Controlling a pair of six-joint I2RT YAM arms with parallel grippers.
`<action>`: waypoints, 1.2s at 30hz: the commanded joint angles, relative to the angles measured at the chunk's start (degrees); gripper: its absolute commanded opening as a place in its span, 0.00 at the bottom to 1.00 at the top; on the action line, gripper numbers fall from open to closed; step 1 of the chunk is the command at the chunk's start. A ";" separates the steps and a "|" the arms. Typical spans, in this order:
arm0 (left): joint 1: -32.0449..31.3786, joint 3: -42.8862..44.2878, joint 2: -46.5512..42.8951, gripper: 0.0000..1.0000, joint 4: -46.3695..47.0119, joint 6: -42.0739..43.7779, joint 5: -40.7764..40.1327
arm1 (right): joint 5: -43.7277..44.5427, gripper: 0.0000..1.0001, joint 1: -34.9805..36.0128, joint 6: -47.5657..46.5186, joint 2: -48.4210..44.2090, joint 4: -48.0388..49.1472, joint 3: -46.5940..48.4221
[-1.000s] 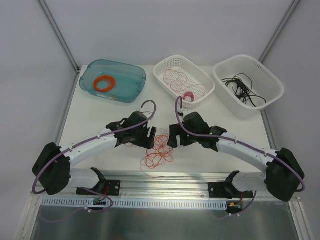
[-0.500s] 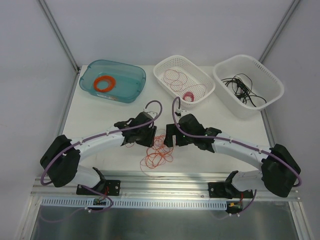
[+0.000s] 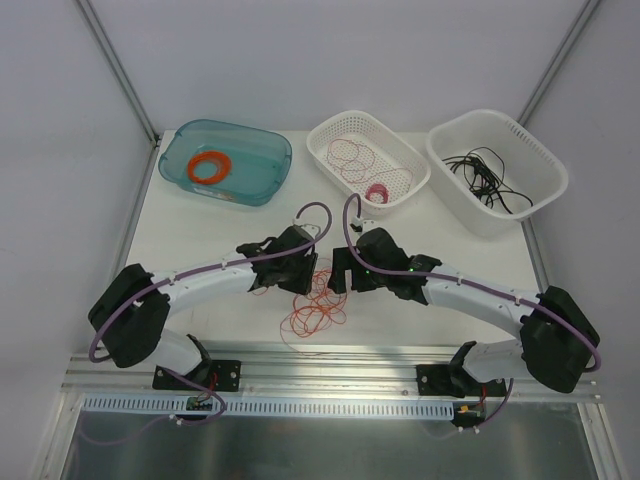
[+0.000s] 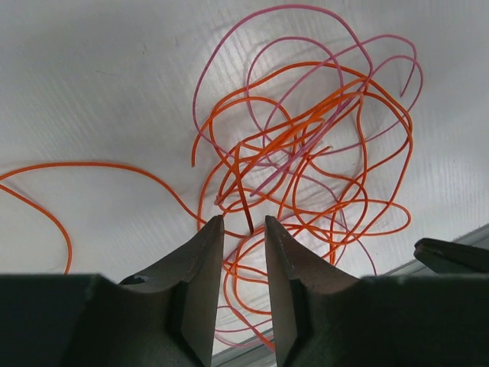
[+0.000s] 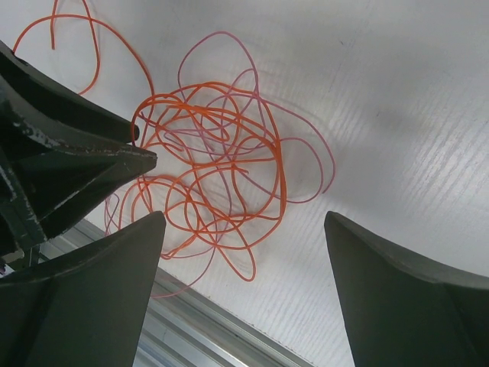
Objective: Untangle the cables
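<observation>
Several cables: orange and pink strands (image 3: 318,305) lie in one loose tangle on the counter (image 3: 190,225), between the two arms and close to its near edge.
Near edge: the lowest strand reaches onto the metal rail (image 3: 330,353).
Left jaws: narrowly apart, low over the tangle's left side. One orange strand (image 4: 243,191) runs down into the gap; whether it touches either side cannot be told.
Right jaws: wide apart over the tangle's right side, clamped on nothing.
Stray end: a single orange cable (image 4: 46,183) trails left, away from the tangle.
Open room: bare counter left of the left arm (image 3: 200,272) and right of the right arm (image 3: 470,290).
Far edge: a teal tub (image 3: 262,172) holds an orange ring (image 3: 209,167). A white basket (image 3: 395,145) holds red cables (image 3: 352,155) and a pink spool (image 3: 377,192). A second white basket (image 3: 540,147), at the right corner, holds black cables (image 3: 487,170).
</observation>
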 commanded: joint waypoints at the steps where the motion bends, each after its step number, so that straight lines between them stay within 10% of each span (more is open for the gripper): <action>1: -0.75 2.52 1.89 0.28 0.94 -1.03 -2.61 | 1.12 0.89 0.30 1.28 0.28 1.66 0.60; 6: -0.92 2.88 2.16 0.02 0.93 -1.73 -2.35 | 1.03 0.89 0.39 1.45 1.16 2.01 0.51; 16: -0.92 3.67 -10.48 0.00 -1.61 0.02 -1.74 | 0.06 0.85 0.47 4.44 8.45 3.59 1.56; 25: -0.57 9.55 -18.48 0.00 -8.02 3.10 -3.67 | 3.66 0.53 0.39 7.34 12.76 2.28 3.14; 33: 3.64 18.50 -24.20 0.00 -14.35 7.05 -6.83 | 8.41 0.03 -0.14 7.87 12.76 -3.34 2.97; 36: 6.19 21.67 -26.04 0.00 -16.02 8.72 -7.01 | 9.82 0.01 -1.10 7.96 11.89 -5.54 2.62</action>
